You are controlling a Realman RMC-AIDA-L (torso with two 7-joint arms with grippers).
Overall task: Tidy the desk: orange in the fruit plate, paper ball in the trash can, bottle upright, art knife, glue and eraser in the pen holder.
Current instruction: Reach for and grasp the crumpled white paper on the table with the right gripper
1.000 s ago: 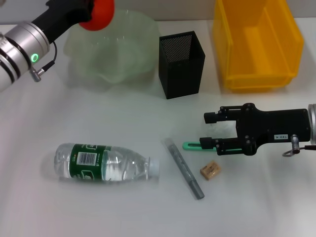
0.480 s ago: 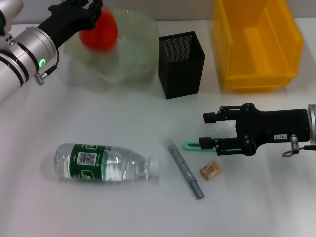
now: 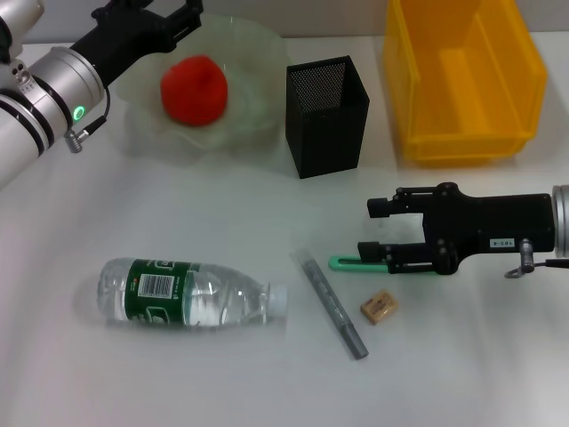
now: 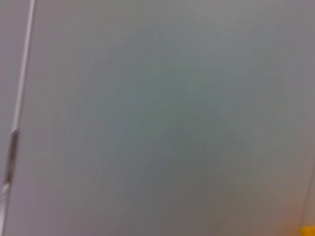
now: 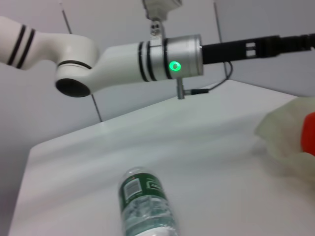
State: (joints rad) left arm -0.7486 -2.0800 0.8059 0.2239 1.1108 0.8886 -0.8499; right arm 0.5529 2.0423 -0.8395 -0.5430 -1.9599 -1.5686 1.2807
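Observation:
The orange (image 3: 194, 90) rests inside the pale green fruit plate (image 3: 258, 53), also seen at the edge of the right wrist view as the orange (image 5: 310, 132) in the plate (image 5: 283, 130). My left gripper (image 3: 156, 12) hovers open over the plate's far left rim, holding nothing. The bottle (image 3: 187, 293) (image 5: 145, 204) lies on its side on the desk (image 3: 178, 205). My right gripper (image 3: 377, 229) is open, and its lower finger lies over the mint-green art knife (image 3: 343, 262). The grey glue (image 3: 332, 303) and the eraser (image 3: 378, 307) lie just beside it. The paper ball is faintly visible between the right gripper's fingers.
The black mesh pen holder (image 3: 327, 116) stands upright behind the right gripper. The yellow trash can (image 3: 462, 76) sits at the back right. The left arm (image 5: 123, 59) spans the right wrist view above the bottle.
The left gripper opened and let go of the orange, which dropped into the fruit plate. The right gripper has barely moved.

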